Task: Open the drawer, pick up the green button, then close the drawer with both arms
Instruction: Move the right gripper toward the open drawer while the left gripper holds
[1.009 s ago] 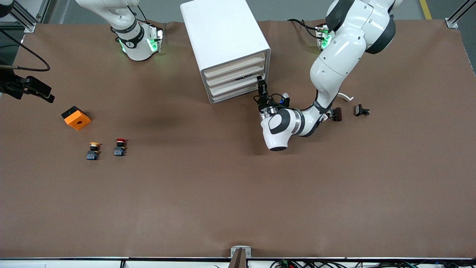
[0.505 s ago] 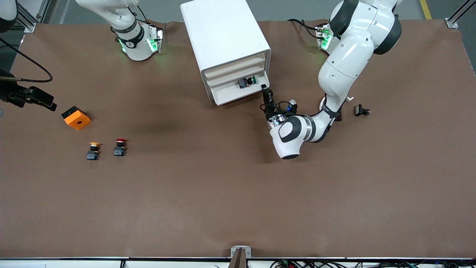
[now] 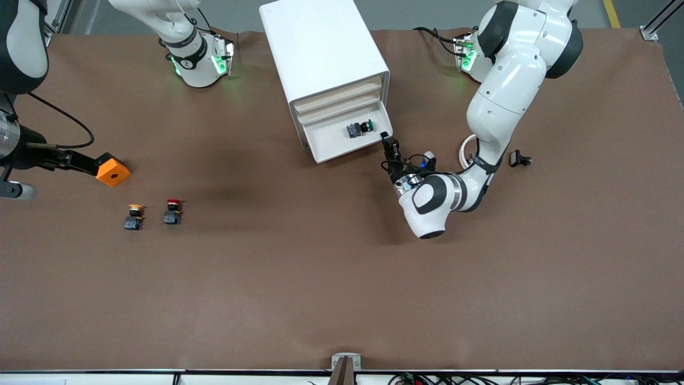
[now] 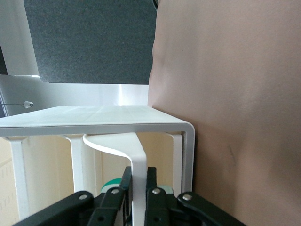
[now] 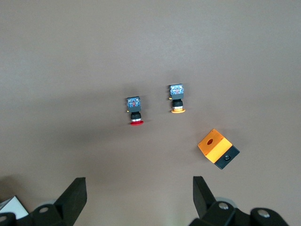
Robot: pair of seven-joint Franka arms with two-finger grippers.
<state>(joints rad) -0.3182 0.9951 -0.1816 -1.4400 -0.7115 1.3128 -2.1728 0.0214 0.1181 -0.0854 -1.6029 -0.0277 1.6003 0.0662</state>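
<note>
At drawer [image 3: 342, 143] corner, left gripper [image 3: 388, 144] fingers clamped on handle [image 4: 136, 165]; right gripper [image 5: 139, 190] fingers apart above table [image 3: 320, 278].

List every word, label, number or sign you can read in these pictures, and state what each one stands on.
No text can be read with certainty.
Right arm's base: a dark band carries small markings, too small to read.
Cabinet, open drawer, green button, orange box, red button, yellow button: no lettering visible.

A brown mat [image 3: 320, 278] covers the bench; grey floor [image 3: 417, 13] and aluminium frame posts [image 3: 656, 24] show along its edge.
</note>
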